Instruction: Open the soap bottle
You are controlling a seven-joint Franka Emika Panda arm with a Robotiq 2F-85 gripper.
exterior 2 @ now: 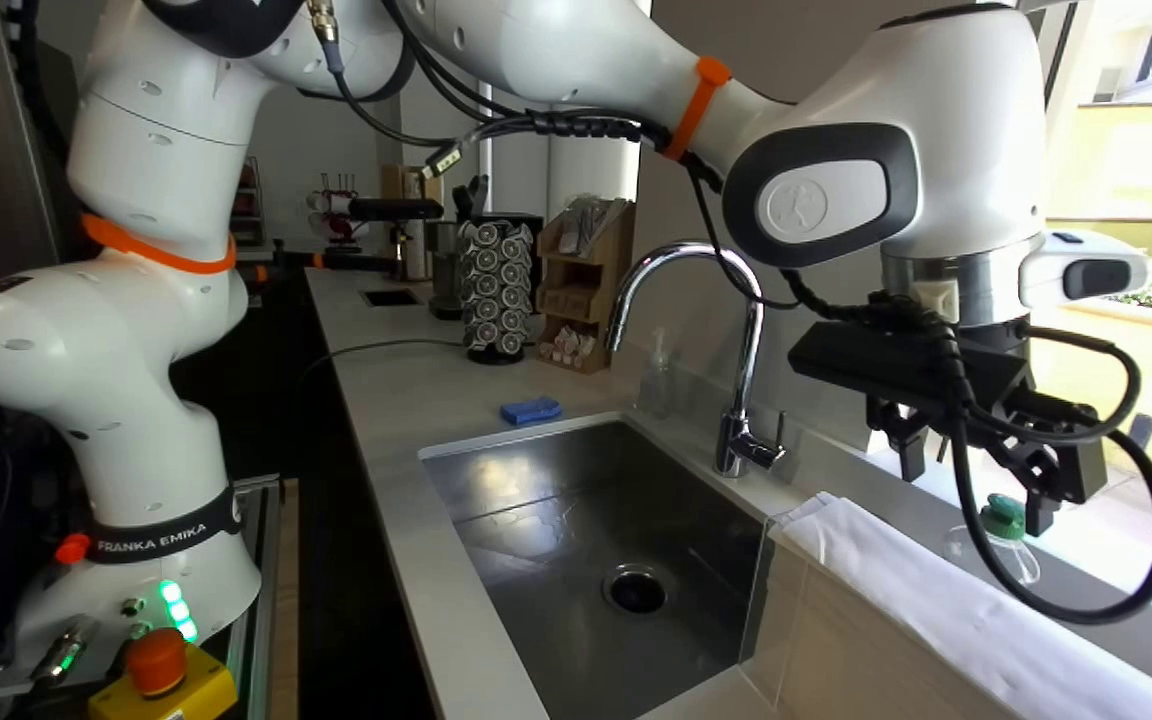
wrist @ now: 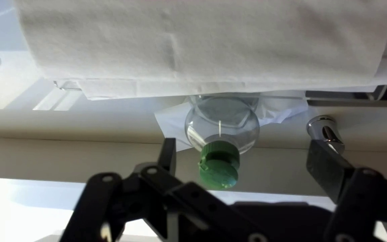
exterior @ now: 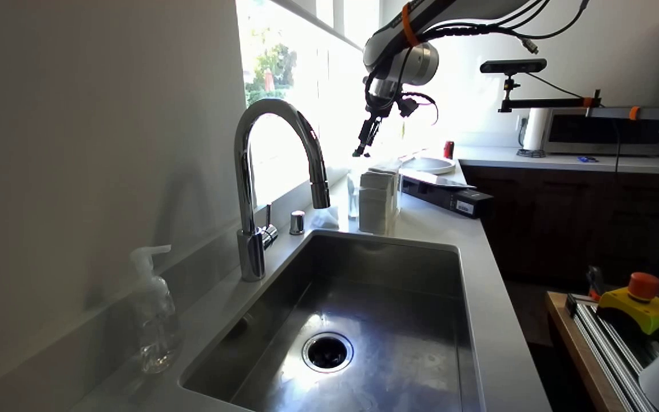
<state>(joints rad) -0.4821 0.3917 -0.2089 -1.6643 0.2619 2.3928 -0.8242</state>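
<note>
The soap bottle shows as a clear, rounded bottle (wrist: pixel 220 124) with a green cap (wrist: pixel 219 164) in the wrist view. The cap has a ribbed collar and a round lid with a dark gap at its edge; I cannot tell whether the lid is open. My gripper (wrist: pixel 245 159) is open, its fingers on both sides of the cap, apart from it, the left one nearer. In an exterior view the green cap (exterior 2: pixel 1003 517) is just below the gripper (exterior 2: pixel 976 490). In an exterior view the gripper (exterior: pixel 362 150) is above the bottle (exterior: pixel 354 197), partly hidden.
White paper (wrist: pixel 197 47) on a clear holder stands close beside the bottle. A chrome cylinder (wrist: pixel 323 127) is near the right finger. The arched faucet (exterior: pixel 251 257) and sink (exterior: pixel 398 320) lie farther along, with a pump bottle (exterior: pixel 158 337). The window is behind the bottle.
</note>
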